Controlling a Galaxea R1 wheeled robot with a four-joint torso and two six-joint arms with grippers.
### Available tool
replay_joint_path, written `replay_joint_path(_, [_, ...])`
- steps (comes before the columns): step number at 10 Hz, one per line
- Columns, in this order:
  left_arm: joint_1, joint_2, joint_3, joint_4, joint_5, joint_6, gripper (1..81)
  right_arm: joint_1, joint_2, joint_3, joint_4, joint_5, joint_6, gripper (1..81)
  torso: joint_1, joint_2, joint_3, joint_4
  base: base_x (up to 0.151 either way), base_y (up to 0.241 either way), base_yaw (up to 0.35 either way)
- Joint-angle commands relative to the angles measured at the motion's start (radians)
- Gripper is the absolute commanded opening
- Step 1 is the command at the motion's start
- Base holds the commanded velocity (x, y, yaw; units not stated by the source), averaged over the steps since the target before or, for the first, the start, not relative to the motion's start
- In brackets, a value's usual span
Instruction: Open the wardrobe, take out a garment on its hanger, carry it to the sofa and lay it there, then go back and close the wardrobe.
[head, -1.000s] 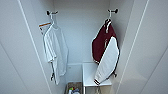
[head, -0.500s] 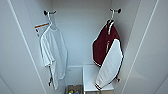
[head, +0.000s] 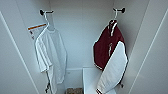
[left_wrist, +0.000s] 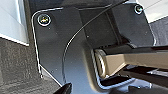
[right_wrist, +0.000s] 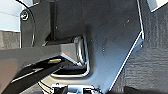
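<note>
Wardrobe (head: 82, 37) open, garment (head: 107, 47) on hanger (head: 115, 16) by right wall, white T-shirt (head: 51, 52) left, bare gap btwn, wrist views: dark carpet (right_wrist: 152, 57), both grippers open.

We look into the open wardrobe (head: 82, 37), white inside. Two black wall pegs carry the clothes: the left peg (head: 43, 12) holds a plain white T-shirt (head: 51, 55), the right peg (head: 119, 10) the white hanger (head: 115, 16) with the maroon garment (head: 108, 47). Low down, a white shelf (head: 90, 77) sits under the garment's white sleeve
</note>
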Motion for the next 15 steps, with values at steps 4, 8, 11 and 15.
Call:
replay_joint_path(4, [-0.028, 0.005, -0.002, 0.008, 0.044, 0.003, 81.1, 0.034, 0.002, 0.000, -0.011, -0.057, -0.003, 81.1, 0.002, 0.000, 0.000, 0.000, 0.048, 0.000, 0.000])
replay_joint_path(8, [-0.023, 0.010, -0.002, -0.049, 0.124, -0.040, 81.1, 0.037, 0.001, -0.002, -0.020, -0.057, -0.004, 81.1, 0.000, 0.000, 0.000, 0.000, 0.000, 0.000, 0.000])
replay_joint_path(11, [-0.029, 0.001, 0.000, -0.093, 0.116, 0.056, 81.1, 0.034, 0.002, 0.002, -0.022, -0.057, -0.003, 81.1, 0.000, 0.000, 0.000, 0.000, 0.000, 0.000, 0.000])
replay_joint_path(15, [-0.034, 0.004, 0.053, -0.435, 0.112, 0.497, 81.1, 0.036, 0.004, 0.003, -0.011, -0.057, 0.000, 81.1, 0.000, 0.000, 0.000, 0.000, 0.000, 0.000, 0.000])
